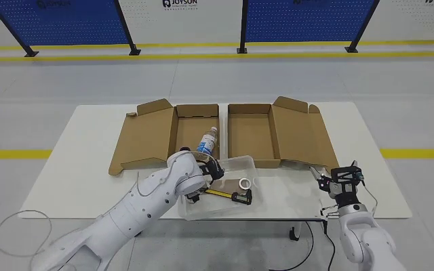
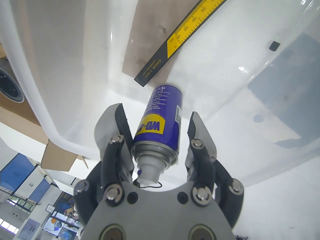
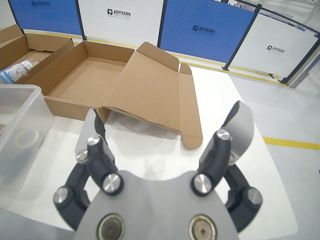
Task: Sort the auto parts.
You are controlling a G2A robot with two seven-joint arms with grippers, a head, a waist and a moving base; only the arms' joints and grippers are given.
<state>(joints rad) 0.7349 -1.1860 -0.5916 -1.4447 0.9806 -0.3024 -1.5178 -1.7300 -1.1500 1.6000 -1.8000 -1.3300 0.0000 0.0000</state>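
1. The left box [image 1: 196, 129], at 11 o'clock from the clear bin [image 1: 248, 162], already holds one bottle [image 1: 207, 142].
2. Inside the bin, the left gripper [image 2: 158, 112] straddles the spray can [image 2: 160, 126], jaws apart and not yet clamped. The caliper [image 1: 227, 195] and tape roll [image 1: 245, 183] wait at its 4 o'clock, seemingly unsorted.
3. The right box [image 1: 251, 135] stands open at 1 o'clock.
4. The right gripper [image 3: 166, 109] hangs spread wide over the tabletop [image 3: 150, 151], holding nothing.
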